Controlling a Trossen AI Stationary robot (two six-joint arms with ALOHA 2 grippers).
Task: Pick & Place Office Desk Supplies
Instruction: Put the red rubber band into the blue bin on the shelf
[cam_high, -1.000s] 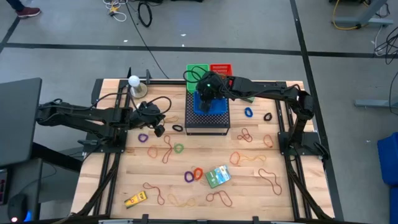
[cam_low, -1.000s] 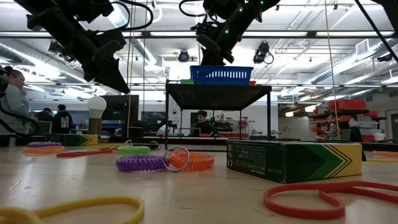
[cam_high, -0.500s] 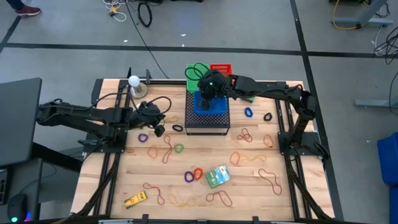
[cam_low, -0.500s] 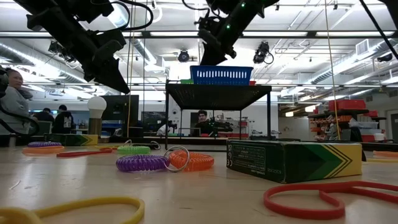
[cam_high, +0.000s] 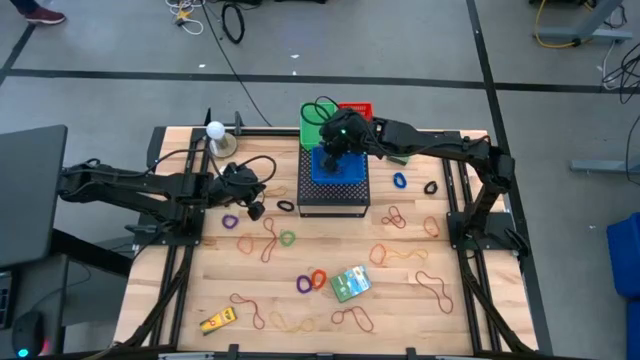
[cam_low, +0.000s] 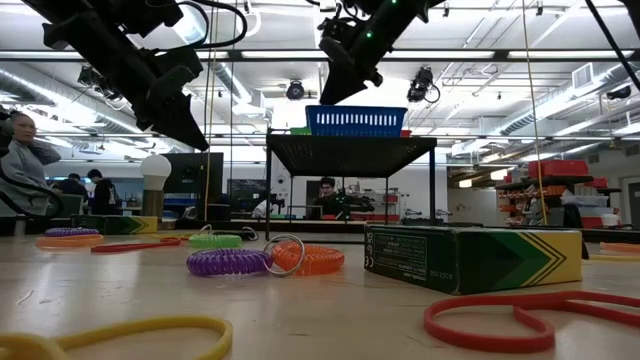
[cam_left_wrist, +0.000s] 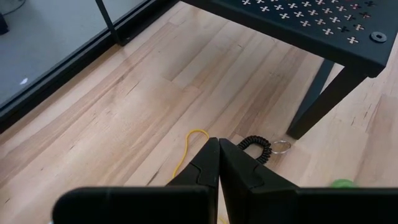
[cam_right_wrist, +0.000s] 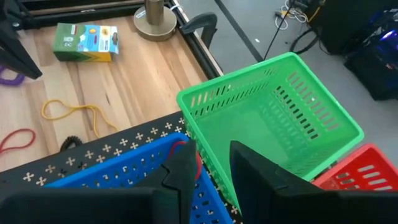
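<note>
While poised above the baskets, grips nothing: right claw (cam_high: 333, 143), fingers apart with a bare gap between them, hanging over the line where the blue basket (cam_high: 347, 172) meets the green basket (cam_high: 316, 112). Just beneath the fingertips, inside the blue basket, a thin red loop (cam_right_wrist: 181, 147), probably a rubber band, though too little of it shows to be sure. Green basket bare inside as far as visible; red basket (cam_high: 356, 108) beside it, contents not readable. All three perched on the black mesh stand (cam_high: 330, 203) at the back of the worktop (cam_high: 200, 290). Farther out, left claw (cam_high: 254, 208), fingers pressed together and empty, low above the boards beside the stand, with a black coil ring (cam_left_wrist: 255, 147) and a yellow band (cam_left_wrist: 189, 146) lying just ahead of it. Beyond that, nearly everything waiting loose on the wood: green box (cam_high: 350, 283), purple ring (cam_high: 304, 285) touching orange ring (cam_high: 318, 277), green ring (cam_high: 288, 238), blue ring (cam_high: 400, 181), yellow item (cam_high: 217, 321), and red-brown rubber bands (cam_high: 395, 216) scattered from the middle to the front edge. Reads as an early stage: at most a piece or two binned, the bulk of the sorting left to do.
</note>
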